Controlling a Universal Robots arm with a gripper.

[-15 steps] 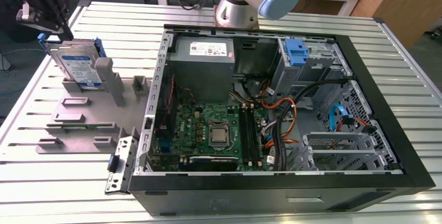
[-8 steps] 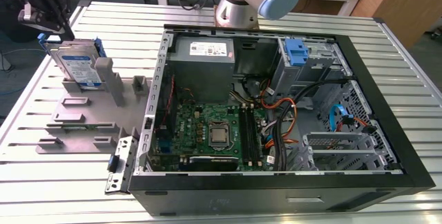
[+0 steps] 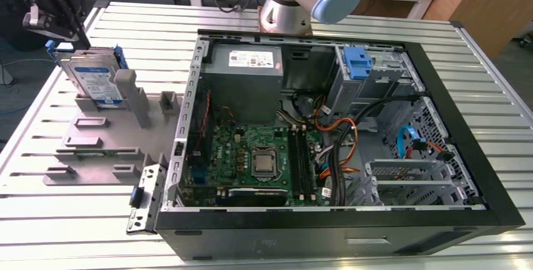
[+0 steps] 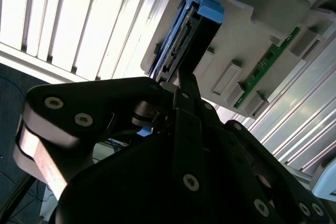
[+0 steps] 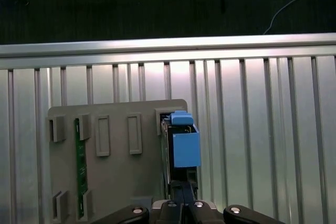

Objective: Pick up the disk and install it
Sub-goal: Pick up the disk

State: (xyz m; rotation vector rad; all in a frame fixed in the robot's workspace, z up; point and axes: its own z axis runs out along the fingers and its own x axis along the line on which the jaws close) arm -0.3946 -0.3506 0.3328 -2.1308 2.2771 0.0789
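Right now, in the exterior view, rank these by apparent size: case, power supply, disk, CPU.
1. Case, by far the largest.
2. Power supply.
3. Disk, standing upright and seen at an angle, so its place below the power supply is less sure.
4. CPU, smallest.

A grey holder plate (image 3: 87, 138) is set just beside the open computer case (image 3: 333, 239), whose motherboard (image 3: 241, 151) is exposed.

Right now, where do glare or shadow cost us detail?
Second wrist view: the ribbed table is blown out white, the gripper a near-black silhouette beside the disk. First wrist view: glare along the table's edge rail, dark floor beyond. Exterior view: evenly lit.
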